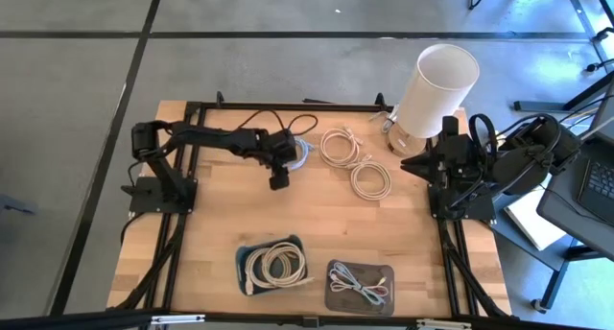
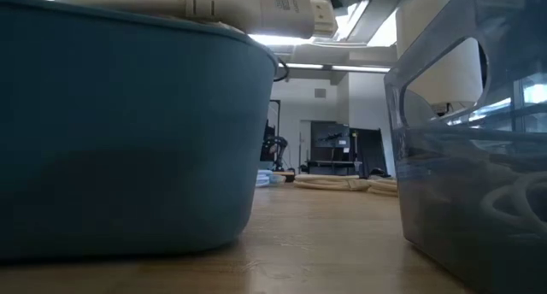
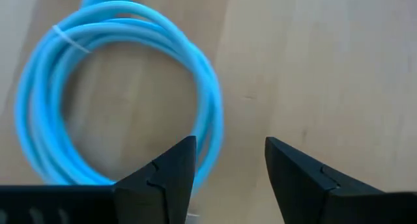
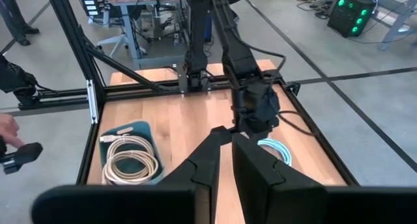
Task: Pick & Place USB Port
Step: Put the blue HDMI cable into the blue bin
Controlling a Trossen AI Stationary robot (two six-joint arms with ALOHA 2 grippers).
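Under left gripper point(image 3: 225, 168), blue cable point(image 3: 124, 87); overhead view partly hides it

arms point(image 1: 216, 138): black, jointed | jaws: dark, wedge-shaped | cables: black

The right gripper point(image 4: 226, 160) fills the lower middle, fingers nearly together. Beyond it the left gripper point(image 4: 255, 127) hangs over a blue cable coil point(image 4: 279, 150). At lower left, a teal tray point(image 4: 122, 133) holds a beige cable point(image 4: 130, 160).

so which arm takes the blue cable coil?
Left. The left gripper hangs open right beside the blue cable coil; the right gripper is shut, parked by the table's right edge.
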